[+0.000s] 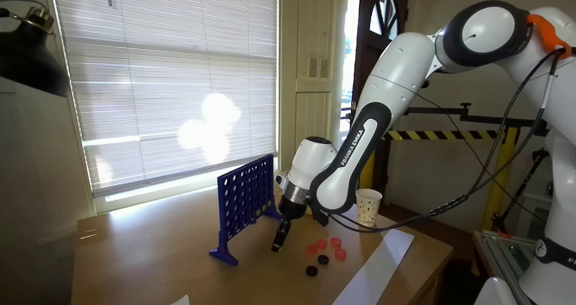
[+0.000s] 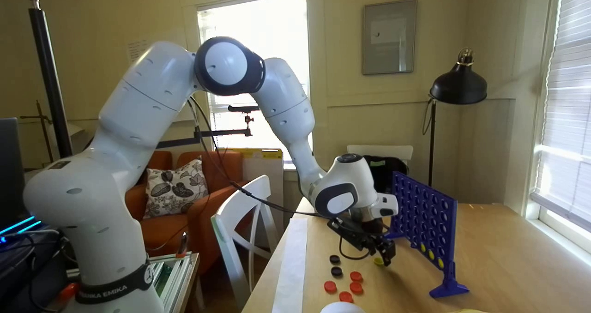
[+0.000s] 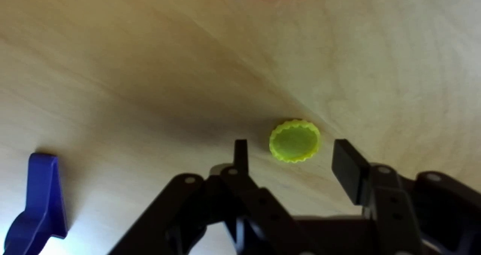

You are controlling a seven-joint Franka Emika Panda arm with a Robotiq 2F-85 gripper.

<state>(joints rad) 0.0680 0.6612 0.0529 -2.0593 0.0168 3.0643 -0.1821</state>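
In the wrist view I am observing the pincer (image 3: pixel 290 158) empty, jaws parted, the round yellow disc (image 3: pixel 294 141) lying on the table (image 3: pixel 394 78) between them, apart from both.

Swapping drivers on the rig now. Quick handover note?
Gripper: open and low over the table, holding nothing; in the wrist view its jaws stand on either side of a loose yellow disc.
Things: blue rack upright close by; four red discs and two black discs on the table.
Done: three yellow discs sit in the rack's bottom row.
Left: loose yellow disc not yet gripped.
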